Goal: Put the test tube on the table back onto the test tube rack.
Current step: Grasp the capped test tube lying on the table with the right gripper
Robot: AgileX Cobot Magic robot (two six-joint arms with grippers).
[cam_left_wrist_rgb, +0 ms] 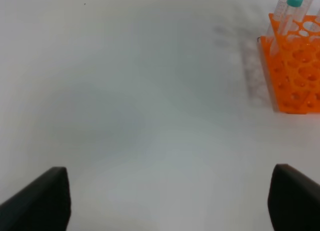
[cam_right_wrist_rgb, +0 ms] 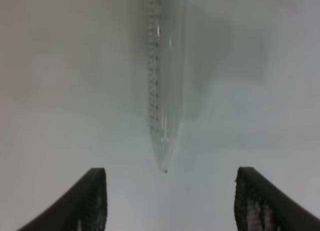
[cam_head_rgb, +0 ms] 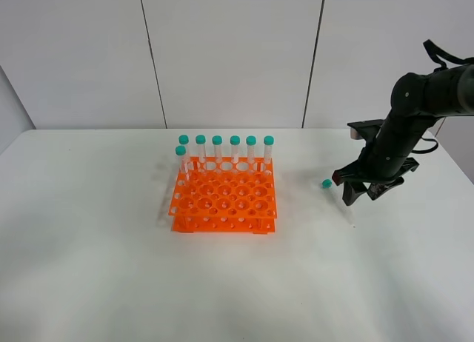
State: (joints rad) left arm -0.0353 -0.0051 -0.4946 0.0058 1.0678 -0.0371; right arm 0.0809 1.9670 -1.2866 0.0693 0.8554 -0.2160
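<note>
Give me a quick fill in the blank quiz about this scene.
The test tube rack is coloured ____. ____ teal-capped tubes stand in it. The loose test tube lies on the ____. The right hand over it is ____.
Missing: orange; seven; table; open.

Between the parted jaws of the right gripper (cam_right_wrist_rgb: 170, 177) lay bare table (cam_right_wrist_rgb: 60, 91); the test tube (cam_right_wrist_rgb: 162, 91) lay just ahead of the gap, tip toward them. Ahead of the wide jaws of the left gripper (cam_left_wrist_rgb: 170, 170) the table ran free; the test tube rack (cam_left_wrist_rgb: 295, 76) stood farther ahead, outside one jaw.
</note>
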